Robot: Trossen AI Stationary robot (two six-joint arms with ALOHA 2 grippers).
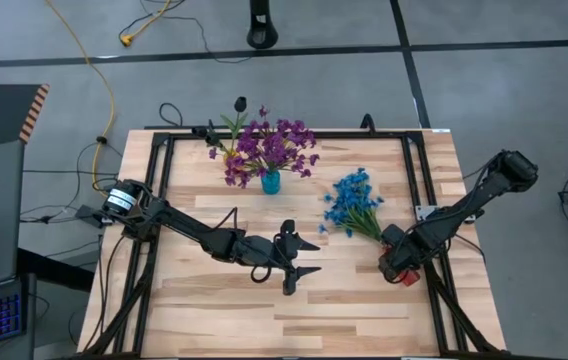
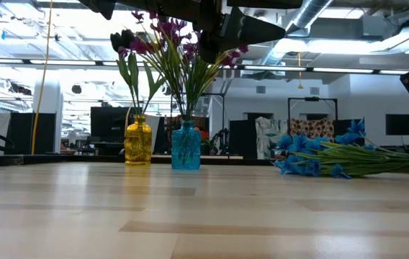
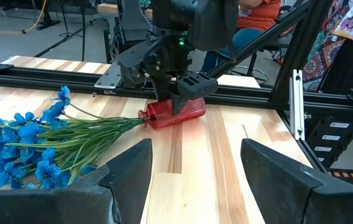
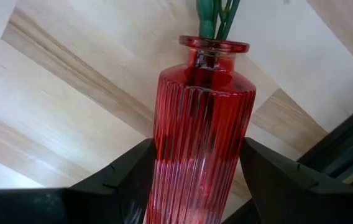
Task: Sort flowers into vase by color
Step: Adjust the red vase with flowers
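Observation:
A ribbed red glass vase [image 3: 164, 117] lies on its side near the table's right edge. The stems of a bunch of blue flowers [image 1: 352, 203] reach into its mouth [image 4: 214, 45], and the blossoms rest on the wood toward the far side. My right gripper [image 1: 399, 262] stands over the vase, pointing down. My left gripper [image 1: 309, 257] hovers open above the table's middle, level, facing the red vase with nothing between its fingers. My right gripper has the red vase's ribbed body [image 4: 164, 155] between its two fingers, one against each side, with no gap showing. The fingers come from above, pointing down, and lie across the vase, below its shoulder. The vase lies level on the table with the stems in its mouth.
At the far middle a blue vase [image 1: 271, 183] holds purple flowers [image 1: 274, 148]. A yellow vase [image 2: 138, 141] beside it holds a dark blossom. Black frame rails [image 3: 52, 79] run along the table's edges. A seated person [image 3: 257, 25] is beyond the table. Bare wood lies near the front.

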